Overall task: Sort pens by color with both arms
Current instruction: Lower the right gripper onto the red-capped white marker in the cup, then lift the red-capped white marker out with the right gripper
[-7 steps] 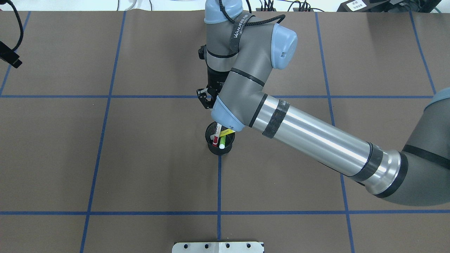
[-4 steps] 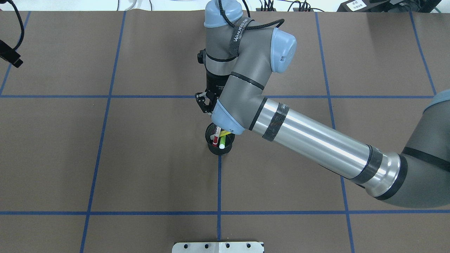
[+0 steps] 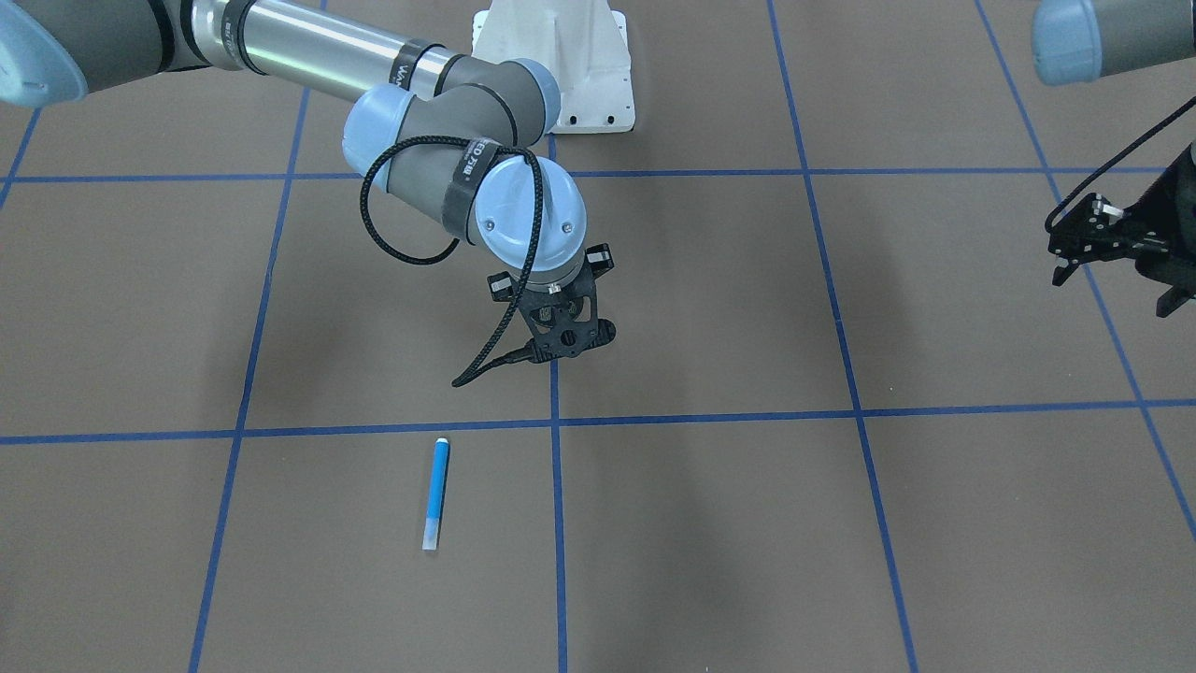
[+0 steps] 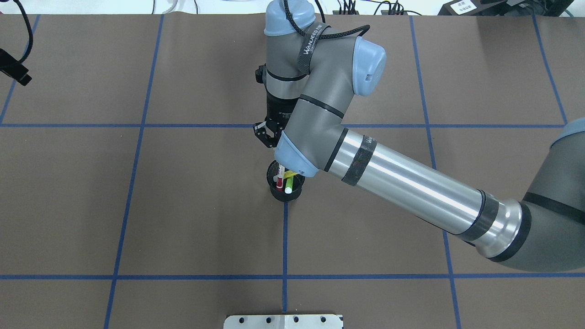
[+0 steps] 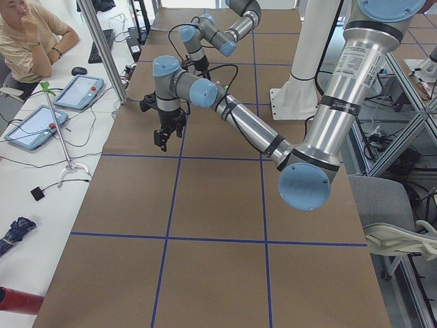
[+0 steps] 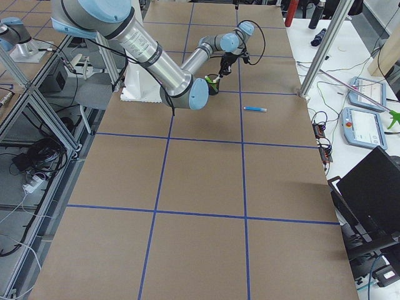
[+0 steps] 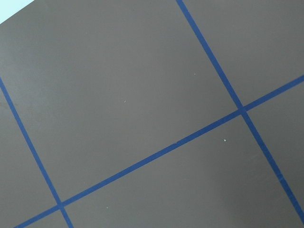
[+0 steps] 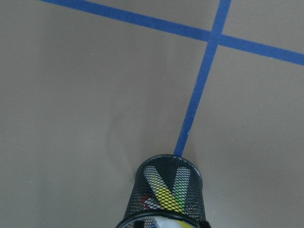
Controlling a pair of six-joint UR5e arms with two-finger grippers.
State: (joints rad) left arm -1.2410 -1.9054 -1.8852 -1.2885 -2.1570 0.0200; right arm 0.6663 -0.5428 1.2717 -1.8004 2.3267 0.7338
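Done: blue pen (image 3: 435,494) lies alone on worktop (image 3: 747,523).
Remaining: three pens (image 4: 288,185) in mesh cup (image 4: 275,194).
Right gripper (image 4: 267,136): by cup, opening can't be told.
Left gripper (image 3: 1112,280): wide, empty.

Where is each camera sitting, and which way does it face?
Front-facing: across the table, facing the robot; right claw, left claw, white base.
Overhead: behind the robot, looking down; right arm reaches over the mesh cup.
Exterior left: table's left end; left arm near.
Exterior right: table's right end; right arm near.
Left wrist: looks at blue tape lines; no robot parts.
Right wrist: looks down on the mesh cup; no claw shows.
Shared: front-facing and exterior right both show the blue pen.
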